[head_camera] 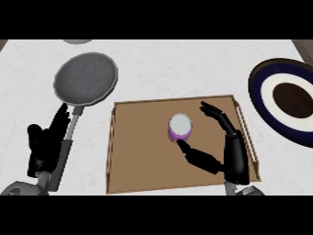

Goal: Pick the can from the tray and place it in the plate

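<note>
Right hand (221, 142) over tray (138, 151), fingers spread, thumb just beside upright can (180, 127) mid-tray; plate (262, 98) at counter's right edge.

Left hand (45, 144) open, resting.

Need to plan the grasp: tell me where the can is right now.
In the head view, the can stands upright near the middle of the brown tray, between the thumb and fingers of the open right hand.

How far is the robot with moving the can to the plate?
Nothing is finished yet: the purple can stands upright in the brown tray. The right hand is open around it, thumb near its base, not closed. Left: grasp, lift and carry to the dark blue plate. The left hand rests beside the frying pan.
</note>
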You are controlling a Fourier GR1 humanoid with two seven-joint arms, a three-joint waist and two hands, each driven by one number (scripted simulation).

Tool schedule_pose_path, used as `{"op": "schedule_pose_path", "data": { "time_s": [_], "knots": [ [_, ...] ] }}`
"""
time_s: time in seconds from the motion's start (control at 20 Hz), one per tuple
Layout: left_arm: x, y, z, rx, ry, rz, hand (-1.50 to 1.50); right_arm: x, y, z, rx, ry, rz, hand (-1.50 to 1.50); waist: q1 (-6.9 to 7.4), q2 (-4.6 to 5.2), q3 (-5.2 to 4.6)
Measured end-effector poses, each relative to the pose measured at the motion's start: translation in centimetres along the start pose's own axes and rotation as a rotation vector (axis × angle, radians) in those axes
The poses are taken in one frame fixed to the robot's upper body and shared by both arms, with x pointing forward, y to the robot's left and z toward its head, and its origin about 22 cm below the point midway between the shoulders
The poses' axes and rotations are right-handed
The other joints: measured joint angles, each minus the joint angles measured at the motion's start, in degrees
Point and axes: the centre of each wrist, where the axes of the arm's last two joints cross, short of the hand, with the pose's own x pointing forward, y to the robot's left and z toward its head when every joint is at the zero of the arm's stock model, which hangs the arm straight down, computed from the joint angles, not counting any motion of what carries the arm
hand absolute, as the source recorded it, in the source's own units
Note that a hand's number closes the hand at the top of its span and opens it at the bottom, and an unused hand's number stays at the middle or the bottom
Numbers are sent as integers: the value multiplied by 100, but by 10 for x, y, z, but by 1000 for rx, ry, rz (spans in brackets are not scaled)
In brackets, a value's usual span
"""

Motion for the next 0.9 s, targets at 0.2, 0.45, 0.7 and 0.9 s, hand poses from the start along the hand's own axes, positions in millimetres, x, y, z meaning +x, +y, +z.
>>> {"op": "schedule_pose_path", "data": {
  "time_s": [0.2,0.45,0.7,0.9],
  "knots": [
    [3,-9,0,-10,6,-5,0,-1,0,1,95,21,189,-150,46,-3,-14],
    [3,-13,3,-10,12,-8,0,14,-14,-17,177,92,429,-150,56,-17,-23],
    [4,-15,4,-11,11,-9,0,52,-15,-32,304,210,569,-150,76,-16,-23],
    [8,-21,5,-20,2,-12,0,76,-9,-46,432,327,623,-150,111,-2,-17]
  ]
}}
